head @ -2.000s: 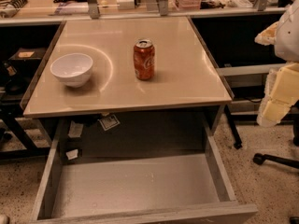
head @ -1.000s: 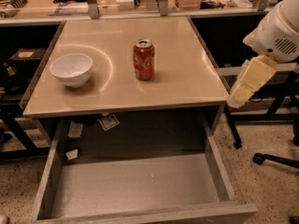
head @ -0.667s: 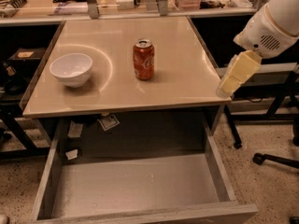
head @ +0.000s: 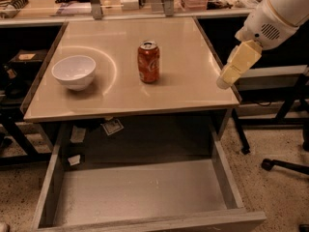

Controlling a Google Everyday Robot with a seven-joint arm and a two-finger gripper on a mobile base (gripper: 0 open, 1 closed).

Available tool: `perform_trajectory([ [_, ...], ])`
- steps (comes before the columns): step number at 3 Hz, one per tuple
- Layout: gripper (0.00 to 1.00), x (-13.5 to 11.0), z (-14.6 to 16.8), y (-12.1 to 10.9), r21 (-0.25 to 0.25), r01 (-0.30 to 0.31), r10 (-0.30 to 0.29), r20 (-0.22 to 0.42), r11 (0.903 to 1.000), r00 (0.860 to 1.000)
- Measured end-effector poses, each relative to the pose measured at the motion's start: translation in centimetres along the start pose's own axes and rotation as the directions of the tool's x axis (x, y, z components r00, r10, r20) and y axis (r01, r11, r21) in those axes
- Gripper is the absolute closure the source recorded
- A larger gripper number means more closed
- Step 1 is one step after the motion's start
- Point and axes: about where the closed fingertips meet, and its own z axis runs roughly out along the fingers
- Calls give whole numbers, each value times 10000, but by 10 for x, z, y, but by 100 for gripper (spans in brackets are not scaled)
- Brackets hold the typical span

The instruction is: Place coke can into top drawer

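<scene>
The coke can (head: 148,62) is standing upright on the beige tabletop (head: 193,83), a little right of centre, with its silver top facing up. The white bowl (head: 74,72) is sitting on the same surface to the can's left, apart from it.

The gripper (head: 224,81) is hanging at the table's right edge, near the front corner and well apart from the can (its pale yellow body is slanting down and to the left from the white arm (head: 280,11), which is reaching in from the upper right). Whether it is released or clenched I cannot tell; from this angle it is perhaps reading as one pale block.

The top drawer (head: 145,192) is standing pulled out below the table's front edge, its pale grey floor and low side walls showing. A few paper scraps (head: 112,126) are lying in its shaded back left part, under the tabletop.
</scene>
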Motion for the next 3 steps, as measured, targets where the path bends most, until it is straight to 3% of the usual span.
perform_trajectory([
  [1, 0, -6, 16, 2, -84, -28, 34, 838, 10000, 9965],
  [2, 0, -37, 31, -9, -57, 148, -132, 2190, 9999, 9756],
  [3, 0, -65, 43, -22, -91, 372, -326, 3081, 9993, 9508],
])
